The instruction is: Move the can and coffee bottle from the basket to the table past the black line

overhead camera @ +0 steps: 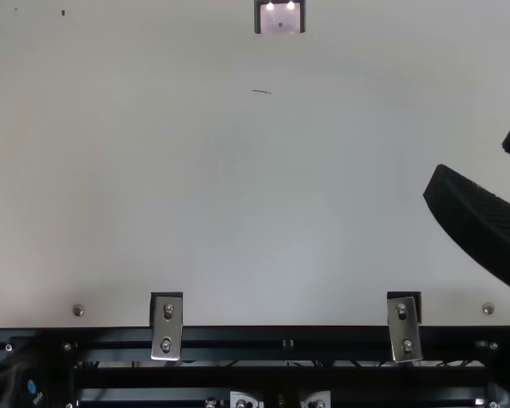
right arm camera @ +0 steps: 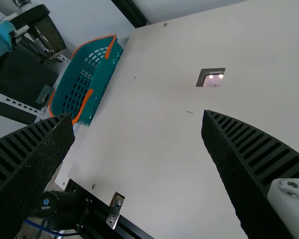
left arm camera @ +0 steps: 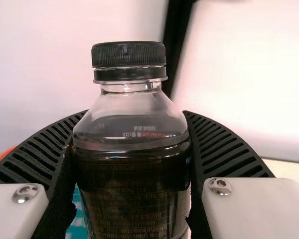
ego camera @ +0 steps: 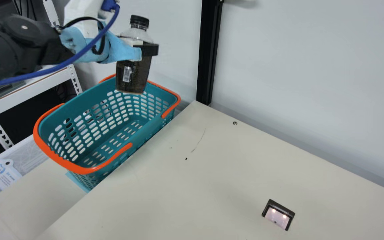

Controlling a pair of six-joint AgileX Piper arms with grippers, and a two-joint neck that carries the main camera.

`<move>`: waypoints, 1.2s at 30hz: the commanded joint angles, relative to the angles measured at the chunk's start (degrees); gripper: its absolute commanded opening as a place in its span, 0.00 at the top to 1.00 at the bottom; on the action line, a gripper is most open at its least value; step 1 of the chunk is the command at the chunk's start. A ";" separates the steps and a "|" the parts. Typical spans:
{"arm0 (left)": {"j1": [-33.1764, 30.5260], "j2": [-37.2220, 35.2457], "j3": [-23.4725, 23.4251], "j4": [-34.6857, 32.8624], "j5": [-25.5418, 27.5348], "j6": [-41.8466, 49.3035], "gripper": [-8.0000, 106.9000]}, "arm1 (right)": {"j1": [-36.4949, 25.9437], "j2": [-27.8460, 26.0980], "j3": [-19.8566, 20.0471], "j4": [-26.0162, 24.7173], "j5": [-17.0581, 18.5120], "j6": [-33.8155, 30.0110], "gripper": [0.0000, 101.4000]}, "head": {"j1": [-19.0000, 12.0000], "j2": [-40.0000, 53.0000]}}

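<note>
Bottle [ego camera: 132,75]: main view's upper left, above basket [ego camera: 82,170]
Left pincer [ego camera: 145,49]: clasping bottle's middle
Right pincer [overhead camera: 473,153]: spread wide, empty

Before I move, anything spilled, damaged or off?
No spill visible; coffee bottle is capped in the left hand. One oddity: a thin, curved dark mark on the table, unlike the plain surface around it. Scratch or drawn line, can't tell.
</note>
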 commanded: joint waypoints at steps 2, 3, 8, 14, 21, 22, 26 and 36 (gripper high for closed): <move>-2.01 -5.22 3.22 -4.47 0.72 -1.09 0.84 | 0.00 0.00 0.00 0.00 0.00 0.00 0.00 | -1.53 0.87; -2.72 -6.37 4.06 -5.07 0.83 -1.60 0.84 | 0.00 0.00 0.00 0.00 0.00 0.00 0.00 | -1.53 0.87; -6.82 -11.42 7.30 -6.08 0.62 -5.92 0.84 | 0.00 0.00 0.00 0.00 0.00 0.00 0.00 | -1.53 0.87; -12.60 -15.82 9.90 -4.03 -0.02 -14.51 0.84 | 0.00 0.00 0.00 0.00 0.00 0.00 0.00 | -1.53 0.87; -19.61 -18.84 10.79 -1.23 0.74 -27.54 0.84 | 0.00 0.00 0.00 0.00 0.00 0.00 0.00 | -1.53 0.87; -20.65 -19.15 10.69 -0.72 0.90 -29.57 0.84 | 0.00 0.00 0.00 0.00 0.00 0.00 0.00 | -1.53 0.87; -25.01 -20.21 9.79 1.33 1.47 -37.49 0.84 | 0.00 0.00 0.00 0.00 0.00 0.00 0.00 | -1.53 0.87; -36.56 -21.27 6.76 7.87 -0.04 -54.97 0.84 | 0.00 0.00 0.00 0.00 0.00 0.00 0.00 | -1.23 -2.05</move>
